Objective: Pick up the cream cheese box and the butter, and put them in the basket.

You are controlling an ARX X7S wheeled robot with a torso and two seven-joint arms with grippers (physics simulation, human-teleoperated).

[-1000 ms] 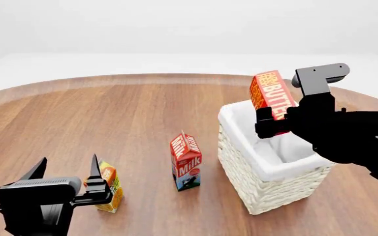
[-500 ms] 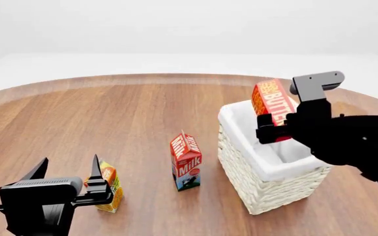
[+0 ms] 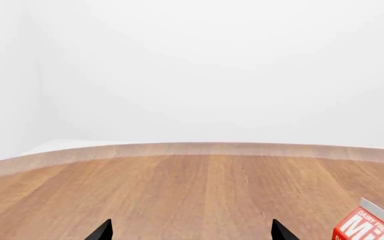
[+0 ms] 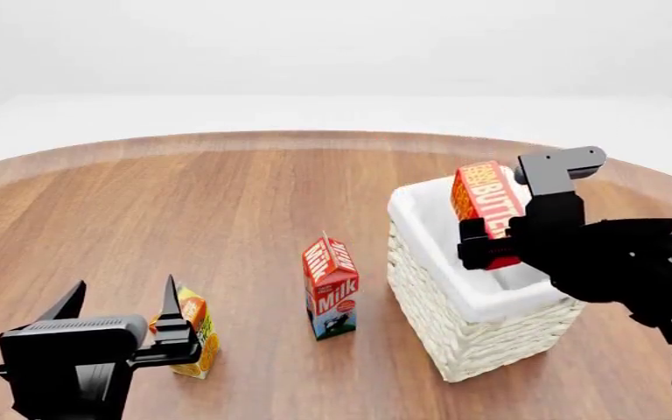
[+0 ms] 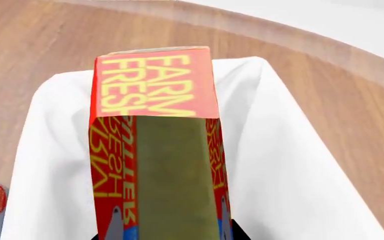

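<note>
The butter (image 4: pixel 490 203), a red-orange box with yellow lettering, hangs upright over the basket (image 4: pixel 476 341), its lower end at the level of the white liner's rim. My right gripper (image 4: pixel 485 249) is shut on its lower part. In the right wrist view the butter (image 5: pixel 155 150) fills the middle, with the basket liner (image 5: pixel 299 165) spread below it and my right gripper (image 5: pixel 165 236) clamped at its blue end. My left gripper (image 4: pixel 122 297) stands open near the table's front left, nothing between its fingers; the same left gripper (image 3: pixel 190 231) shows only two dark tips. The cream cheese box is out of view.
A red-and-white milk carton (image 4: pixel 332 287) stands just left of the basket and shows as the milk carton (image 3: pixel 372 227) at the left wrist view's edge. An orange juice carton (image 4: pixel 193 331) stands right beside my left gripper. The round wooden table (image 4: pixel 231 201) curves away behind.
My right gripper has come down with the butter, from well above the basket to its rim. The left arm and the cartons have not moved.
</note>
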